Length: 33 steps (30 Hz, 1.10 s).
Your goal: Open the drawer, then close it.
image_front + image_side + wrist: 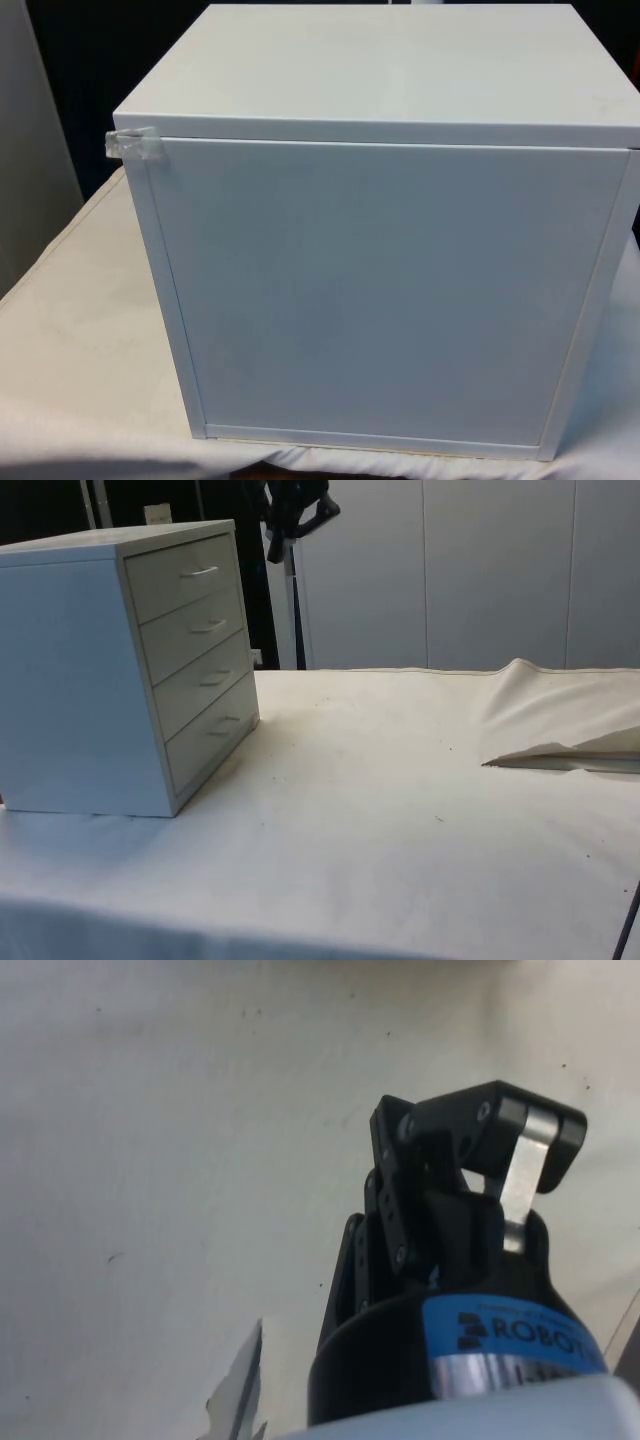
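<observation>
A white chest of drawers stands on the cloth-covered table. In the side view its front shows several drawers stacked one above another, all pushed in flush, each with a small pale handle. The top drawer has its handle near the middle. In the front view the chest turns its plain back panel to the camera. My black gripper hangs high in the air, level with the chest's top and apart from the drawer fronts. In the wrist view the gripper is over bare white cloth, with nothing on it.
A raised fold of cloth lies at the side view's right. A bit of clear tape sticks to the chest's upper back corner. Open cloth stretches in front of the drawers.
</observation>
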### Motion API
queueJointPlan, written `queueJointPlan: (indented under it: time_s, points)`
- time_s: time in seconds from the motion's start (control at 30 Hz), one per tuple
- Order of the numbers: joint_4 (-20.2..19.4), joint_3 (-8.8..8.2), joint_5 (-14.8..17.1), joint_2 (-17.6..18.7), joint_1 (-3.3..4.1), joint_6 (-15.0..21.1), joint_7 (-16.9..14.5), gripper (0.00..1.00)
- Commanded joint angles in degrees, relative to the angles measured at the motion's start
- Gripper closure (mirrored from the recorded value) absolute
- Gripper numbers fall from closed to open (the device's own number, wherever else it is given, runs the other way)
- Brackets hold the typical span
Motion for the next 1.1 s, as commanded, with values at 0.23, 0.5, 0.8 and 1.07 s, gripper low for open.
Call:
queueJointPlan:
  time_s: [0.23,0.5,0.8,1.07]
  points:
    - [-3.9,0.86,-0.34,-4.47,0.0,-1.09,0.06,1.0]
    - [-7.05,1.66,-0.86,-8.31,0.0,-1.89,0.17,1.0]
    - [-6.82,2.23,-0.86,-8.08,0.0,-2.01,0.52,1.0]
    - [-6.82,2.23,-0.92,-8.08,-0.06,-2.06,0.57,1.0]
